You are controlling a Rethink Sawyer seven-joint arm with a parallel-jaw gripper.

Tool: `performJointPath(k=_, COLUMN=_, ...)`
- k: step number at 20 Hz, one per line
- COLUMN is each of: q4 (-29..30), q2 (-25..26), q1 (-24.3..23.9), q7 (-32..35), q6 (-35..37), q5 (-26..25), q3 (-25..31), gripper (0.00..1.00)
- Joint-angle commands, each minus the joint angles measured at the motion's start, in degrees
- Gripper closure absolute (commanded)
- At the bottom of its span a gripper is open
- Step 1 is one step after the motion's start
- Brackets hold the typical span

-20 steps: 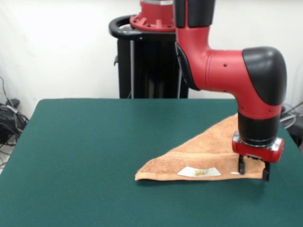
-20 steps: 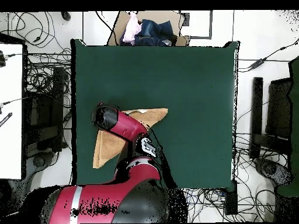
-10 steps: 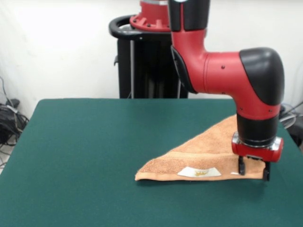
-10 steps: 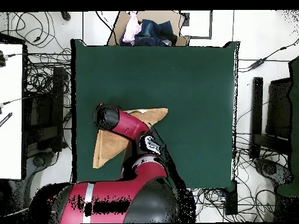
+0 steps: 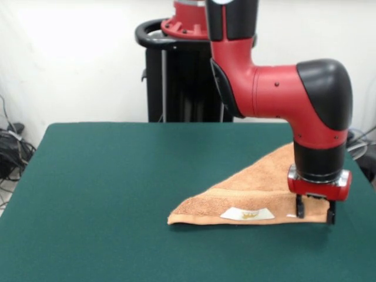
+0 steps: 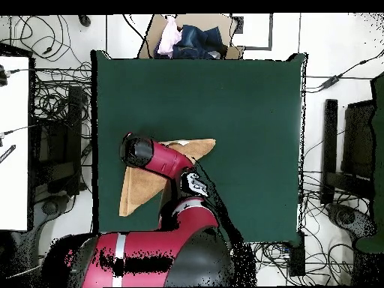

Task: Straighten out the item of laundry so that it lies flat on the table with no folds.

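Note:
The item of laundry is a peach-orange towel folded into a triangle, with a white label on its near edge. It lies on the right part of the green table. My gripper stands open and upright at the towel's near right corner, one fingertip on each side of that corner and low against the cloth. In the overhead view the towel shows at the table's left side. There the arm's black and red wrist covers its middle and hides the gripper.
The towel's right end lies close to the table's right edge in the front view. Beyond the table's top edge in the overhead view stands a cardboard box of clothes. Cables and equipment line both sides.
The arm's upper link has swung slightly to the left in the front view. The gripper and the towel have stayed where they were.

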Motion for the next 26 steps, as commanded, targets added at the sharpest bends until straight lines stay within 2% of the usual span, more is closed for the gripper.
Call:
performJointPath(k=1, q4=-6.71, q2=16.53, q1=-0.52, q7=9.81, q6=-13.21, q5=-1.58, q3=6.49, gripper=0.00)
performJointPath(k=8, q4=-6.96, q2=16.61, q1=0.16, q7=9.89, q6=-14.08, q5=-1.93, q3=5.69, gripper=0.00)
performJointPath(k=9, q4=-7.05, q2=16.62, q1=0.32, q7=9.89, q6=-14.34, q5=-2.12, q3=5.50, gripper=1.00)
performJointPath(k=26, q4=-8.09, q2=16.06, q1=2.60, q7=10.95, q6=-11.48, q5=-1.30, q3=2.78, gripper=1.00)
